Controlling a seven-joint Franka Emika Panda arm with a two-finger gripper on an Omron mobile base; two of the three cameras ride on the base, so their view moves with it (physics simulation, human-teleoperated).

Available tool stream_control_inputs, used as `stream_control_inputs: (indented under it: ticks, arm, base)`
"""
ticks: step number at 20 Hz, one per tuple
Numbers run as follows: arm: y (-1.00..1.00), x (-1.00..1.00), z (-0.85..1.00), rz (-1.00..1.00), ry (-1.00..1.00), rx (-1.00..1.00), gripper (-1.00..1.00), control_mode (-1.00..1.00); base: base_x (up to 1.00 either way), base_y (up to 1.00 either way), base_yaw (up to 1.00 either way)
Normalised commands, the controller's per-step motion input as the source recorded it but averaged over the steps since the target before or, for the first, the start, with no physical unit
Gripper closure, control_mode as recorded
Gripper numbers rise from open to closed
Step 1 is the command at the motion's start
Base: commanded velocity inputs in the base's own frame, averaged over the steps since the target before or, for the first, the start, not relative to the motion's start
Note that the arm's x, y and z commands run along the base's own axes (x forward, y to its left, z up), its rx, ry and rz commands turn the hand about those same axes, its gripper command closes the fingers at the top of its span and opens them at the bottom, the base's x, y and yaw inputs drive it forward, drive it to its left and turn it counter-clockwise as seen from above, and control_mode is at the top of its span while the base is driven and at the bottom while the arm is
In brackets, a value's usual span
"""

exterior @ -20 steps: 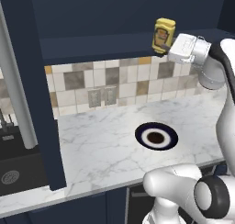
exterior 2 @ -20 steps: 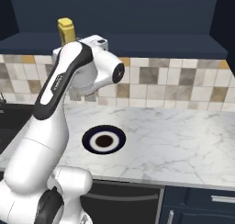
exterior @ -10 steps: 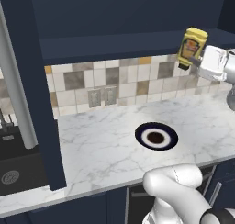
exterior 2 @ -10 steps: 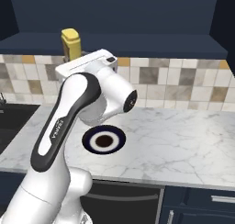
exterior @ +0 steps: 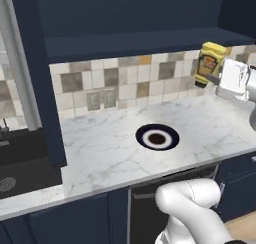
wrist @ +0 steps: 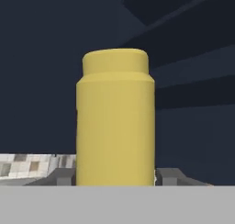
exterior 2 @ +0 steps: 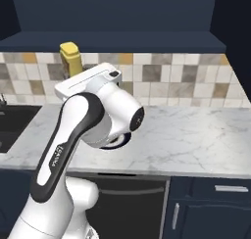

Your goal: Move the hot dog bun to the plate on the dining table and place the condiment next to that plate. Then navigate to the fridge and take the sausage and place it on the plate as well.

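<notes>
Left base view, left to right: dark sink (exterior: 15, 158) at the edge; white grey-veined marble counter (exterior: 100, 148) over navy cabinets; navy-rimmed, white-ringed, brown-centred plate (exterior: 157, 137) lying flat mid-counter; condiment (exterior: 209, 64) held high at right, above the counter and before the tiled wall (exterior: 120, 83), slightly tilted, orange-red label facing the camera.

Right base view: condiment (exterior 2: 70, 58) seen from its plain yellow side, upper left, partly hidden behind the white arm; label not visible here. Navy-rimmed plate mostly covered by the arm.

Hand view: condiment (wrist: 114, 120) close up, smooth matte yellow cylinder with a narrower rounded shoulder, standing between grey fingers (wrist: 59, 177). Gripper (wrist: 114, 179) pinching the bottle at its base.

Tiles square, beige, grey and tan, glossy.
</notes>
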Motion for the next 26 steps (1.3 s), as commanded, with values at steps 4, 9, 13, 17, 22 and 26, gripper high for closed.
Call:
stream_control_inputs:
  ticks: [4, 9, 13, 17, 22, 26]
  arm:
    - [0.0, 0.0, 0.0, 0.0, 0.0, 0.0, 1.0, 1.0]
    - [0.0, 0.0, 0.0, 0.0, 0.0, 0.0, 1.0, 1.0]
    - [0.0, 0.0, 0.0, 0.0, 0.0, 0.0, 1.0, 1.0]
    - [0.0, 0.0, 0.0, 0.0, 0.0, 0.0, 1.0, 1.0]
    - [0.0, 0.0, 0.0, 0.0, 0.0, 0.0, 1.0, 1.0]
    - [0.0, 0.0, 0.0, 0.0, 0.0, 0.0, 1.0, 1.0]
  base:
    - [-0.83, 0.0, -0.52]
    - [-0.65, -0.01, -0.68]
    - [-0.42, -0.04, -0.78]
    - [-0.24, -0.11, -0.75]
    - [0.01, -0.12, -0.68]
    - [0.15, -0.08, -0.68]
